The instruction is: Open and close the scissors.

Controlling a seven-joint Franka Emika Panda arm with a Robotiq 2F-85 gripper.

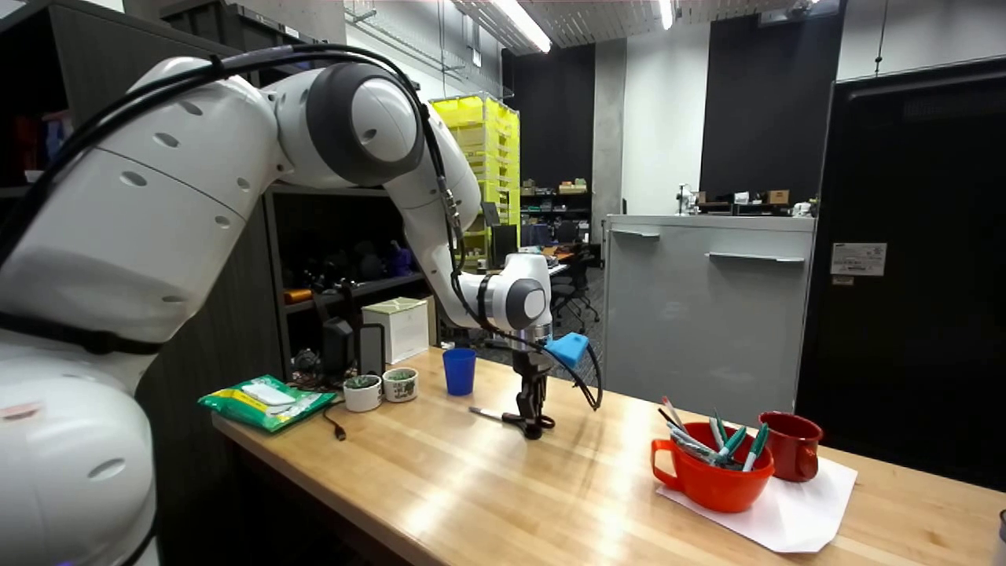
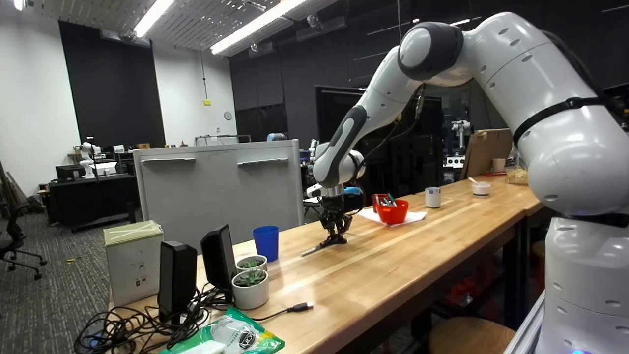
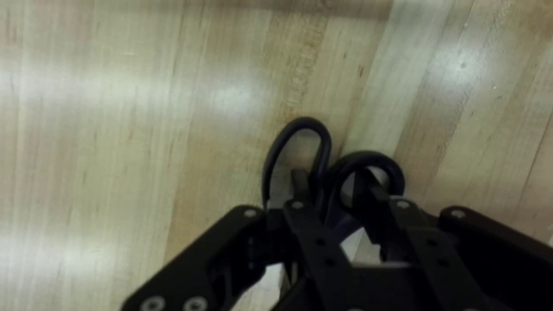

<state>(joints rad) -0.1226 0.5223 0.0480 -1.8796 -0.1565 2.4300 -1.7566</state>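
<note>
Right down at the handle loops of the scissors, lying flat on the counter near the blue cup! Showing in the wrist view: jaws parted partway, neither wide nor pinched, one fingertip seemingly inside each loop. Reading the blades as together or nearly so, going by a single thin line in both exterior views. Judging progress, then: approach seemingly done, no opening visible at this instant, impossible to call the cycle complete from here. Probably left to do: spread the jaws, swing the blades apart, bring them back together. On to the count! One pair of scissors, two loops, two potted succulents, one blue cup, two black speakers, one pale box, one green packet, one red bowl crammed with pens too bunched to number, one darker red mug, one white sheet beneath the bowl, plus one white mug and one small white tub farther along.
</note>
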